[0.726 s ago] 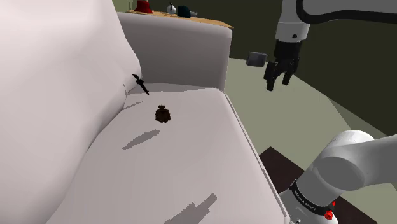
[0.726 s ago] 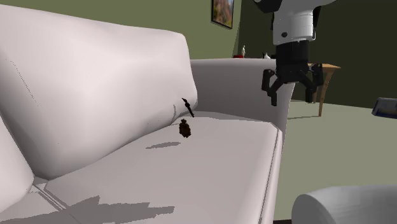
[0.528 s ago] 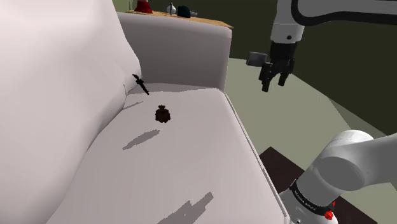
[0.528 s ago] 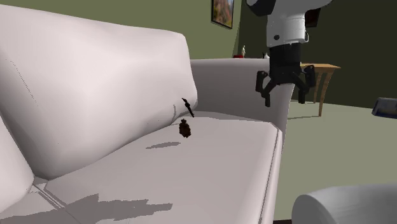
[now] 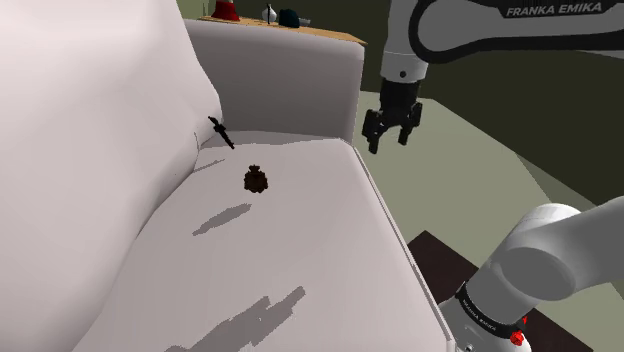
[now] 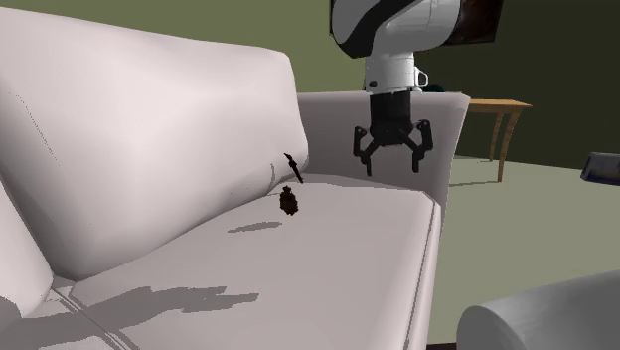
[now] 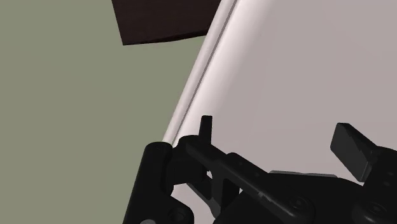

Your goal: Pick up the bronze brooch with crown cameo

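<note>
The small dark bronze brooch (image 5: 256, 180) (image 6: 290, 202) lies on the white sofa seat (image 5: 300, 230), close to the backrest. My black gripper (image 5: 388, 143) (image 6: 392, 167) hangs open in the air, well above the seat's front edge near the armrest. It is off to the shoulder view's right of the brooch and holds nothing. In the wrist view the gripper (image 7: 280, 140) shows its fingers (image 7: 205, 127) spread over the seat cushion (image 7: 305, 70) and its front edge, with nothing between them.
A thin black pin-like object (image 5: 221, 131) (image 6: 293, 167) sits in the crease between backrest and armrest (image 5: 300, 80), just behind the brooch. A wooden side table (image 6: 502, 107) stands beyond the armrest. Green floor (image 7: 76, 95) lies in front of the sofa.
The gripper has moved to the shoulder view's left and lower, from over the floor beside the sofa to above the seat's front edge. It stays open. The brooch has not moved.
</note>
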Motion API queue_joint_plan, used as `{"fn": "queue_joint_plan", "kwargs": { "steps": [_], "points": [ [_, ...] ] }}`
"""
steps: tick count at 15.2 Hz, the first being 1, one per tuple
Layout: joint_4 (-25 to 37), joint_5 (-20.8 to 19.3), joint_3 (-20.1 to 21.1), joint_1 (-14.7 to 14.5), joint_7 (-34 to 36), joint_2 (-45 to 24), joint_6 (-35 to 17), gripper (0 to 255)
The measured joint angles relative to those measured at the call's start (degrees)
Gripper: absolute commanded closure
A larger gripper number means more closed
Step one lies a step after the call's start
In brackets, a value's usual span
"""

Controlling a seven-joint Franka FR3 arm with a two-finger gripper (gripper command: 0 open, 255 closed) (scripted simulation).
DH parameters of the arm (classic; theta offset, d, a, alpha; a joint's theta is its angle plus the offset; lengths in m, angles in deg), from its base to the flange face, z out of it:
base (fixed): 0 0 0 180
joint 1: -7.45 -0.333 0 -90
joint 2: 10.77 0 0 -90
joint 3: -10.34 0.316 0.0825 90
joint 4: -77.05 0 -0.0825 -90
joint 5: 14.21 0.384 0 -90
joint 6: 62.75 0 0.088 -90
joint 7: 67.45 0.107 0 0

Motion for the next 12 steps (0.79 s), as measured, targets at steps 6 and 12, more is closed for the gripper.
{"fn": "queue_joint_plan", "kwargs": {
  "steps": [6, 12],
  "points": [
    [3.2, 0.4, 6.1, -0.19, 9.32, -9.7, -8.33, 0],
    [10.83, -2.92, 11.44, -0.01, 19.32, -21.47, -13.7, 0]
  ]
}}
